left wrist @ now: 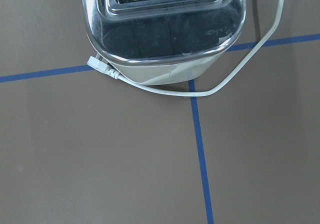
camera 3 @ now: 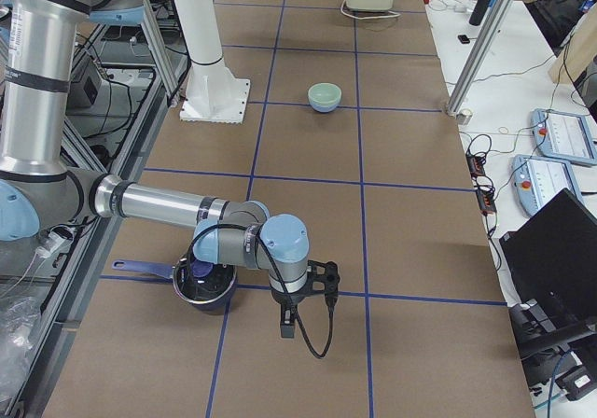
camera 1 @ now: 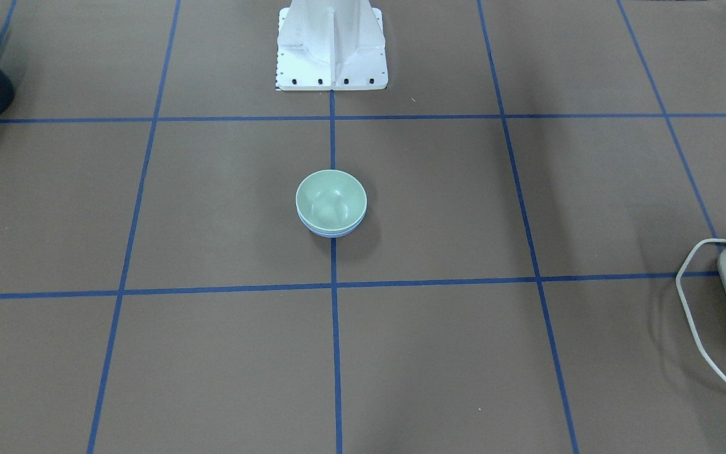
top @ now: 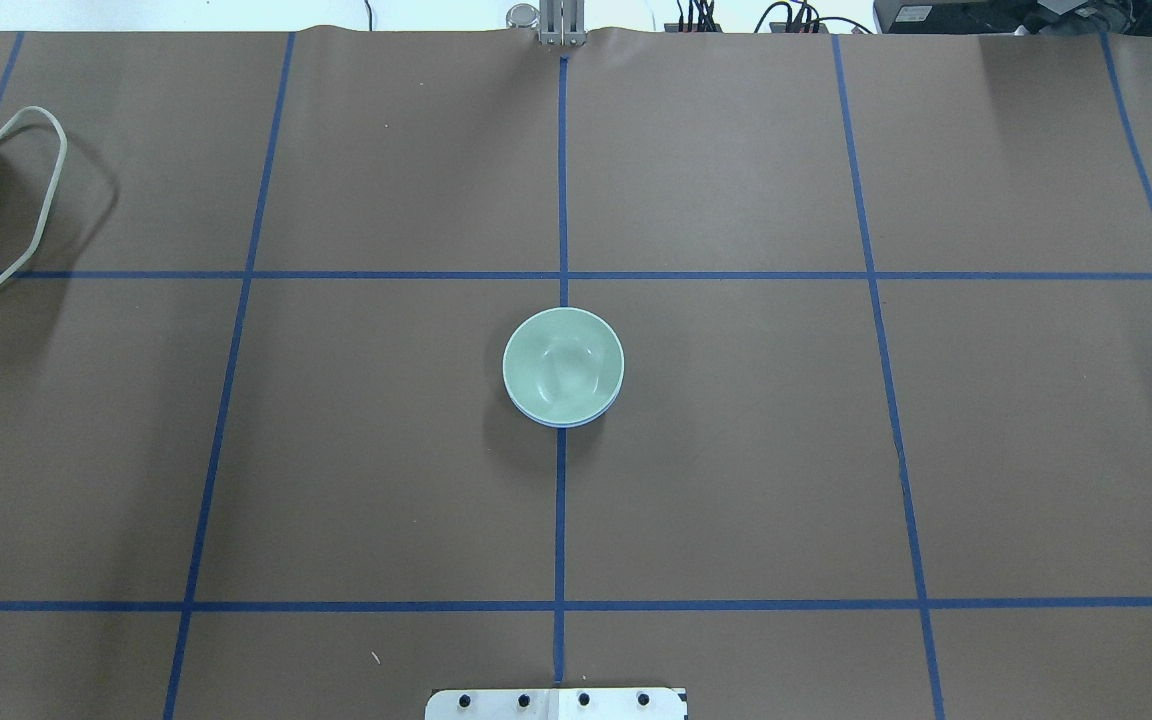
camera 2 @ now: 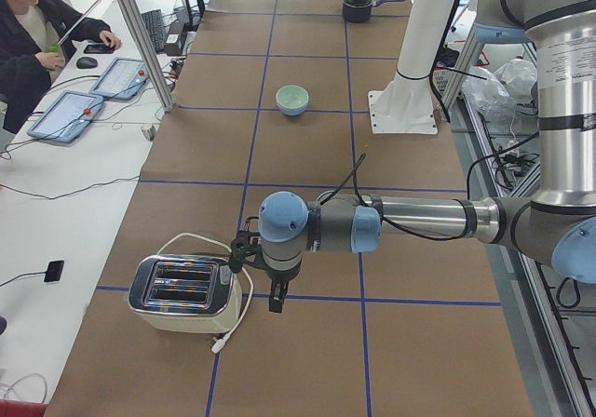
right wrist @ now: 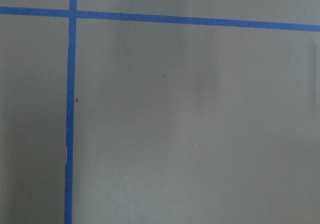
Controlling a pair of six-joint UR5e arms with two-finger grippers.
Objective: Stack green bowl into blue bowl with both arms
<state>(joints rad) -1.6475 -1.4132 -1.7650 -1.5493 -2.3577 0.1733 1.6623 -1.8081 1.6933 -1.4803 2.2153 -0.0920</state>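
Bowls stand mouth-up at centre of the worktop [camera 1: 212,208], green bowl [camera 1: 331,200] nested in blue bowl [camera 1: 331,233] (round, no long axis). Your left arm [camera 2: 419,217] and right arm [camera 3: 159,203] reach low at opposite ends, wrists down; whether the jaws are open or closed you cannot tell.

left arm [camera 2: 419,217] stretched out low; right arm [camera 3: 159,202] likewise
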